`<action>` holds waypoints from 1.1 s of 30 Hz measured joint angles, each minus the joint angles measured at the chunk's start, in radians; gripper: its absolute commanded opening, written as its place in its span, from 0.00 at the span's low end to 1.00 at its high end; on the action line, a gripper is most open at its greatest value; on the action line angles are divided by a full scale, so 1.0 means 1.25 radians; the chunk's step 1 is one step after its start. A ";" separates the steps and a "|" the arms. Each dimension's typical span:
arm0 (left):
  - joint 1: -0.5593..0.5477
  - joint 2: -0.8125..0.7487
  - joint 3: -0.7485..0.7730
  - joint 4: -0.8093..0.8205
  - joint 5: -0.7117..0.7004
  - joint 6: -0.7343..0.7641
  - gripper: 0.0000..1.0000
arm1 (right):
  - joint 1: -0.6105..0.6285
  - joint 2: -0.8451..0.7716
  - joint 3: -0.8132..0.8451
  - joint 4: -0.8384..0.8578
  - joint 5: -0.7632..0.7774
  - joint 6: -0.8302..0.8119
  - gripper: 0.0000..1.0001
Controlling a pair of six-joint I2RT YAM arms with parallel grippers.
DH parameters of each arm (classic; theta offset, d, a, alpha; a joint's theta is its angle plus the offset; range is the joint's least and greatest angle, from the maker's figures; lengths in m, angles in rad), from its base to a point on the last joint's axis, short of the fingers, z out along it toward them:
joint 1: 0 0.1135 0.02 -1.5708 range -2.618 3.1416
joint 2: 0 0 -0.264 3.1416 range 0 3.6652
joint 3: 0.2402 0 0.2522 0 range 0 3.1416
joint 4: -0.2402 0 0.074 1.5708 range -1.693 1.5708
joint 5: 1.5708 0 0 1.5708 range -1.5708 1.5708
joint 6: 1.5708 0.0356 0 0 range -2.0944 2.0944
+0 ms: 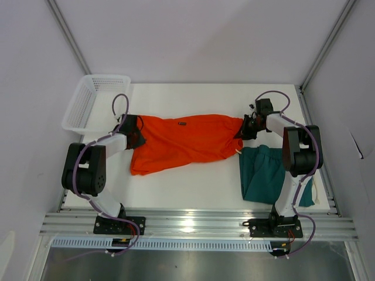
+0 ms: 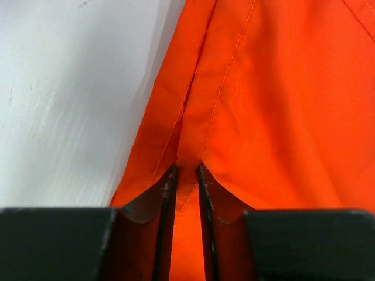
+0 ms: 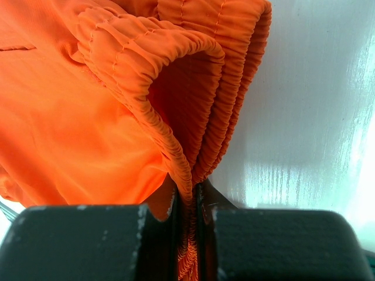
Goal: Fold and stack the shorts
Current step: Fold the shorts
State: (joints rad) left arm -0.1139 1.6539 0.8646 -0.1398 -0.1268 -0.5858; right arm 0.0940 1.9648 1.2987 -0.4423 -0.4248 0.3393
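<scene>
The orange shorts (image 1: 181, 143) are stretched sideways across the middle of the white table, between my two grippers. At their left end, my left gripper (image 1: 136, 133) is closed on a hem seam; in the left wrist view the orange cloth (image 2: 281, 105) puckers into the fingertips of that gripper (image 2: 187, 170). My right gripper (image 1: 243, 127) holds the right end. In the right wrist view the gathered elastic waistband (image 3: 193, 76) is pinched by the right gripper (image 3: 187, 193). The dark teal shorts (image 1: 263, 175) lie folded at the front right, under the right arm.
A white mesh basket (image 1: 94, 99) stands at the back left corner, just behind the left arm. The metal rail (image 1: 199, 222) with both arm bases runs along the near edge. Side walls close in the table on left and right.
</scene>
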 measured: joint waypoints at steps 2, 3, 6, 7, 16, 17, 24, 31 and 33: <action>0.001 0.004 0.003 0.000 0.002 0.002 0.12 | 0.000 -0.001 -0.001 0.000 -0.001 0.000 0.00; 0.001 0.005 0.003 0.000 0.002 0.001 0.11 | 0.000 -0.001 -0.002 0.000 -0.001 0.000 0.00; 0.004 0.006 0.003 -0.001 0.003 0.001 0.00 | 0.000 -0.002 -0.002 -0.001 -0.002 0.000 0.00; 0.004 0.006 0.003 0.000 0.003 0.002 0.00 | 0.000 -0.002 -0.002 -0.001 -0.002 0.000 0.00; 0.009 0.002 0.003 -0.006 -0.004 0.002 0.00 | 0.000 -0.003 -0.003 0.000 -0.002 0.000 0.00; 0.010 -0.002 0.003 -0.013 -0.009 0.002 0.00 | 0.000 -0.003 -0.003 0.000 -0.002 0.000 0.00; 0.025 -0.028 0.003 -0.056 -0.060 0.002 0.00 | 0.000 -0.003 -0.003 -0.001 -0.001 0.005 0.00; 0.026 -0.028 0.003 -0.090 -0.076 0.002 0.15 | 0.003 -0.003 -0.003 -0.001 -0.001 0.006 0.00; 0.026 -0.028 0.003 -0.094 -0.083 0.001 0.29 | 0.003 -0.003 -0.003 -0.001 0.000 0.006 0.02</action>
State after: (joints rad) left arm -0.0818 1.6192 0.8684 -0.2577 -0.2302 -0.5842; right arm 0.0982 1.9614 1.2953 -0.4431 -0.4252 0.3473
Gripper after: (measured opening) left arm 0.155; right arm 0.077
